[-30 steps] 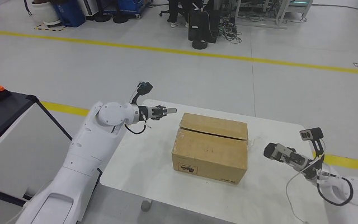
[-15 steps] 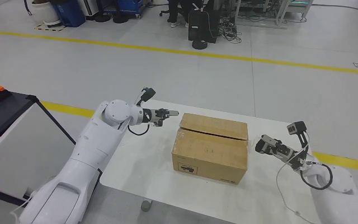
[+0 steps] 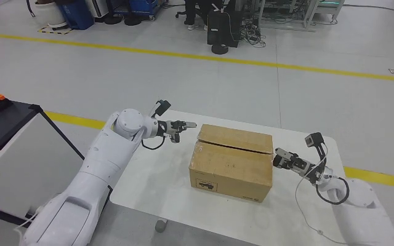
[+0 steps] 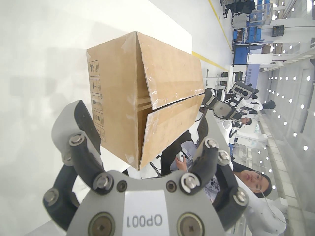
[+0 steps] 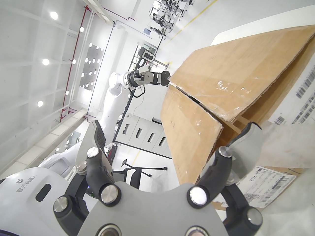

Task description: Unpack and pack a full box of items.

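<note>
A brown cardboard box (image 3: 231,161) stands mid-table, its top flaps folded shut with a thin gap along the seam. My left gripper (image 3: 184,125) hangs open just off the box's far left corner, apart from it. From the left wrist the box (image 4: 147,92) lies ahead of the open left gripper (image 4: 144,116). My right gripper (image 3: 278,158) is open at the box's right end. In the right wrist view one of its fingers (image 5: 248,131) lies against the labelled end of the box (image 5: 221,74), the other finger (image 5: 98,133) stands in the air, and the left gripper (image 5: 163,77) shows beyond the far corner.
The white table (image 3: 154,178) has bare surface left of and in front of the box, and its rounded edges are close on every side. A dark cabinet (image 3: 18,132) stands off the table's left.
My right gripper has travelled left across the table up to the box's right end. The left gripper has edged slightly toward the box's far corner.
</note>
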Controlling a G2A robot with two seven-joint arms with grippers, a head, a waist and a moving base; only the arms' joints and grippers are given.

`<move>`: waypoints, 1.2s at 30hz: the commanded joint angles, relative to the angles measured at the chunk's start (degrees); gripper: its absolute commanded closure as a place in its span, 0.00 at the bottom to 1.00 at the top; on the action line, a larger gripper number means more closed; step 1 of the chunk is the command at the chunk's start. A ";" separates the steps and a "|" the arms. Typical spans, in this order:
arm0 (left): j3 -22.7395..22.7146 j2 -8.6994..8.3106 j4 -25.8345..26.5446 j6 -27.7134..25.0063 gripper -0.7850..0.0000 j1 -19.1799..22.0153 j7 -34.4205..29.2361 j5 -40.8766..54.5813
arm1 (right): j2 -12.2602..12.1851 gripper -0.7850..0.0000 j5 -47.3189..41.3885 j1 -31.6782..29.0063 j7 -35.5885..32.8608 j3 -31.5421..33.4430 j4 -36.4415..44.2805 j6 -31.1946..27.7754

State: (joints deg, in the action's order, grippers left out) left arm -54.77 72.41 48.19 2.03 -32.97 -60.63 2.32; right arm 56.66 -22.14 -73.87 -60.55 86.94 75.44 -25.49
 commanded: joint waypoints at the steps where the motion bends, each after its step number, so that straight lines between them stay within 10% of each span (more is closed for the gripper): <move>1: 0.29 0.23 -0.52 0.36 0.00 0.17 -0.30 0.69 | 0.03 0.00 0.40 0.06 0.47 -0.32 -0.07 -0.07; 36: 2.99 3.43 -7.76 -1.67 0.00 4.27 -1.17 6.27 | -1.76 0.00 -18.57 -4.44 -19.25 2.23 7.87 0.99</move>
State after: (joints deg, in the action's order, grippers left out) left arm -51.48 75.99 40.22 0.48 -28.68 -61.72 8.69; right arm 55.05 -40.80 -78.11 -79.39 89.06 82.78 -24.90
